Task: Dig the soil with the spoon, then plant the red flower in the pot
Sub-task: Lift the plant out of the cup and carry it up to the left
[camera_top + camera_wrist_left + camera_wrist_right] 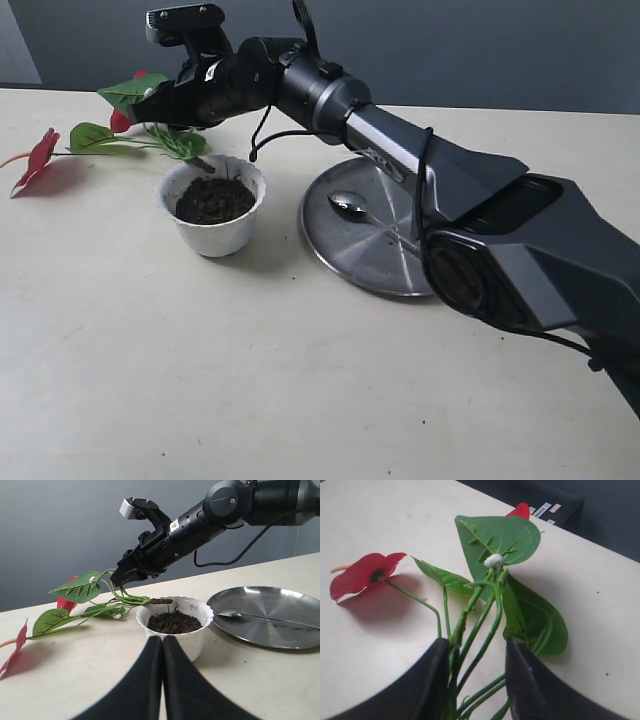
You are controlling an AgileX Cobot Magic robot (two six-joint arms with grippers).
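The right tool (178,100) reaches across the desk (200,380) and is closing on the red flower's bundled green stems, its fingers narrowed around them, the brownish tip lying over the rim of the pot (213,208) above the soil (214,199); it looks light, springy and top-heavy, so I'd grip low on the stem bundle. The left tool (162,645) sits pressed closed, holding nothing, well away from the pot. Only the right wrist view shows the stems between the fingers (432,675); the other two show the spoon (362,212) lying in the steel plate (340,250).
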